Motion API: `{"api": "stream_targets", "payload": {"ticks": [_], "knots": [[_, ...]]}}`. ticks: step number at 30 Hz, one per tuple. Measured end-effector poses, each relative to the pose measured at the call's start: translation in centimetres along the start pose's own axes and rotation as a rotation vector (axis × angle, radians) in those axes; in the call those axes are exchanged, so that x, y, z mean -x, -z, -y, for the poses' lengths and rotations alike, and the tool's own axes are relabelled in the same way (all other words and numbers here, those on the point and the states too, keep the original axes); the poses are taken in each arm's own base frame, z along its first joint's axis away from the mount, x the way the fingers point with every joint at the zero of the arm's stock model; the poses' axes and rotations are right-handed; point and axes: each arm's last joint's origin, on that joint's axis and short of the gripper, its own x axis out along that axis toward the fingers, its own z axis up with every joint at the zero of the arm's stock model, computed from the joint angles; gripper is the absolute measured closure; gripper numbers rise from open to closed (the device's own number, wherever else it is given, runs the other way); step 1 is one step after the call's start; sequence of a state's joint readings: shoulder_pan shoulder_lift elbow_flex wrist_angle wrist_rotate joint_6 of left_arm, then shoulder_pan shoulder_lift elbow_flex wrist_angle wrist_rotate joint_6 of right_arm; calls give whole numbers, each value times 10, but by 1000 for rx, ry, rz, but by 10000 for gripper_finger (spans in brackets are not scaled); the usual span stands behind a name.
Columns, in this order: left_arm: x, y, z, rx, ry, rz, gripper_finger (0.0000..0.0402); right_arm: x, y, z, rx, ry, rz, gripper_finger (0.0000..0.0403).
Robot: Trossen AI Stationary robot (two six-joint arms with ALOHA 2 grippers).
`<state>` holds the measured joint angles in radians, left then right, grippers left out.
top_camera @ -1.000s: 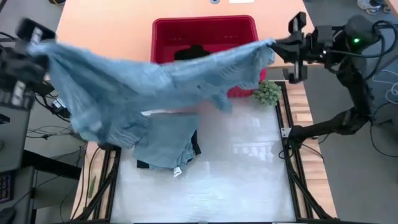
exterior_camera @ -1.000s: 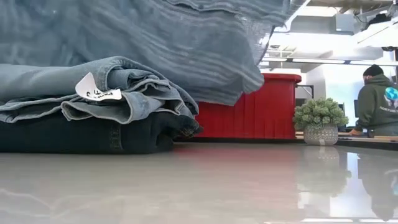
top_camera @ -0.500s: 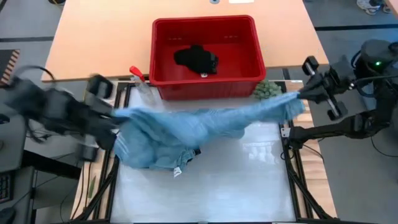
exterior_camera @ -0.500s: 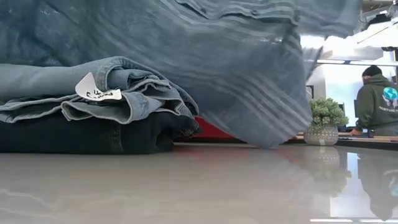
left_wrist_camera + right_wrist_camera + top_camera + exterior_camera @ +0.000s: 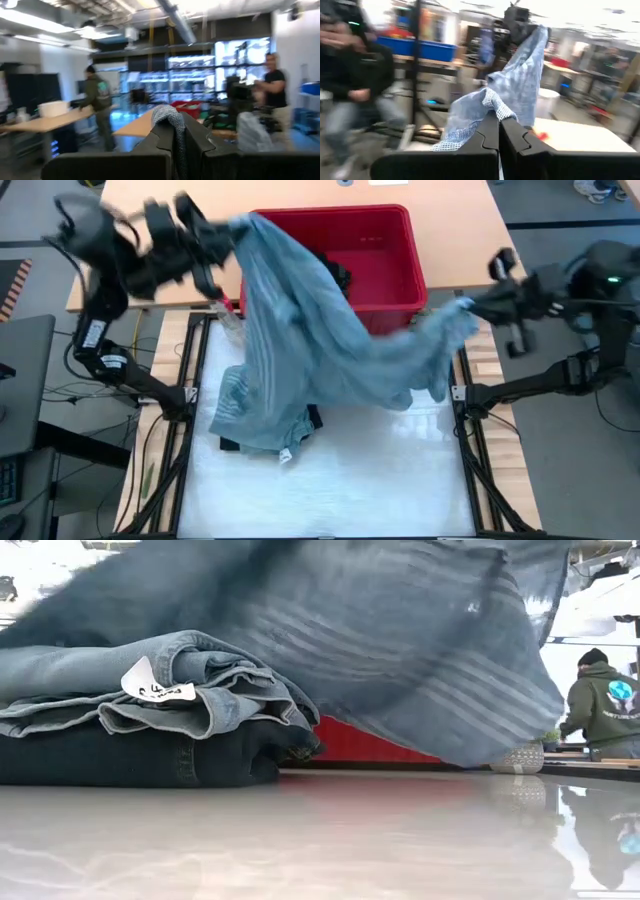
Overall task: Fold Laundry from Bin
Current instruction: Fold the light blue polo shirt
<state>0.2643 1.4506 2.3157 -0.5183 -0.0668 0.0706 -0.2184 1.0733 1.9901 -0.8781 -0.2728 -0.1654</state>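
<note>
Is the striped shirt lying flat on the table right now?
No, the striped shirt hangs stretched in the air between the left gripper and right gripper.

Soft striped cloth shirt (image 5: pixel 330 340), glossy table (image 5: pixel 320 840)

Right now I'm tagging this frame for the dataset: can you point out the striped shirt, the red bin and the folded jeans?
striped shirt (image 5: pixel 330 345), high view, middle of the spread cloth.
red bin (image 5: pixel 385 215), high view, far rim.
folded jeans (image 5: pixel 90 670), low view, top fold, left of the paper tag.
</note>
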Motion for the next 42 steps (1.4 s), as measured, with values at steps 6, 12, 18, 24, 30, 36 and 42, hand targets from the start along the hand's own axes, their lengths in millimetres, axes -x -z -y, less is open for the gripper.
{"api": "stream_targets", "payload": {"ticks": [6, 12, 18, 24, 30, 36, 42], "knots": [[10, -4, -57, -41, 62, -17, 401, -40, 14, 18, 24, 151, -51, 384], [20, -25, -98, -66, 173, 148, 402, -25, 2, 25, 89, 290, 40, 384], [12, -23, -137, 48, 437, 140, 402, -4, -10, 26, 103, 350, 140, 384], [0, -11, -169, 109, 416, 274, 402, 0, 0, 23, 56, 341, 43, 384], [2, -11, -172, 119, 472, 397, 402, 20, -5, 14, 70, 348, 85, 384], [1, -15, -134, 180, 730, 271, 402, 49, -3, -2, 70, 288, 67, 384], [-8, -19, -79, 320, 978, 248, 402, 66, 0, -17, 43, 120, 78, 384]]}}
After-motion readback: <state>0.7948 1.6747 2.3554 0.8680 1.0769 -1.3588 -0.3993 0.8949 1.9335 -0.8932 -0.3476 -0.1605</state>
